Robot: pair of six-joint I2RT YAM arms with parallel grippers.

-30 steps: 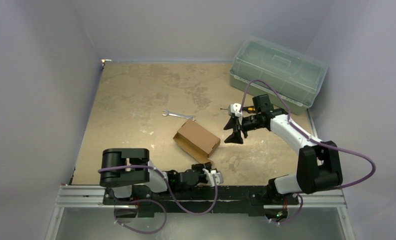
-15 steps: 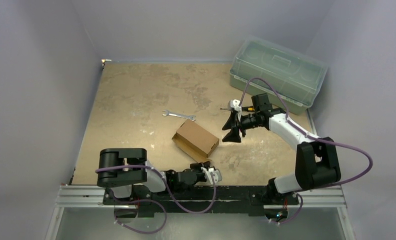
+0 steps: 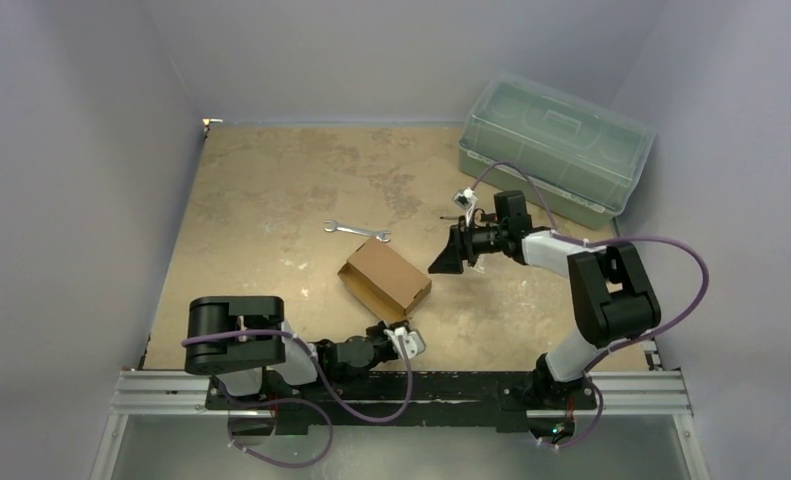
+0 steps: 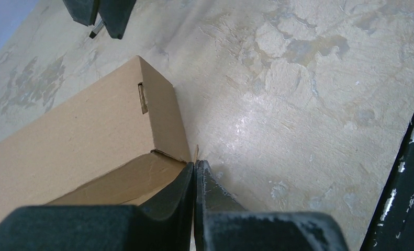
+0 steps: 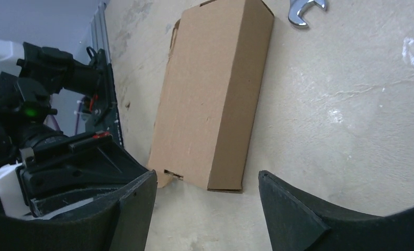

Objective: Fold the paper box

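One brown paper box lies folded, end flap ajar.

left gripper, lower centre of the frame, jaws pressed together; right gripper, centre right, jaws spread wide.

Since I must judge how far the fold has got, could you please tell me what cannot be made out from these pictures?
- Left wrist: the shut left fingers cover a near corner of the paper box; whether they pinch its flap is unclear.
- Right wrist: the wrench is cut off by the top edge.
- Top external: the contents of the bin are blurred by its translucent lid.
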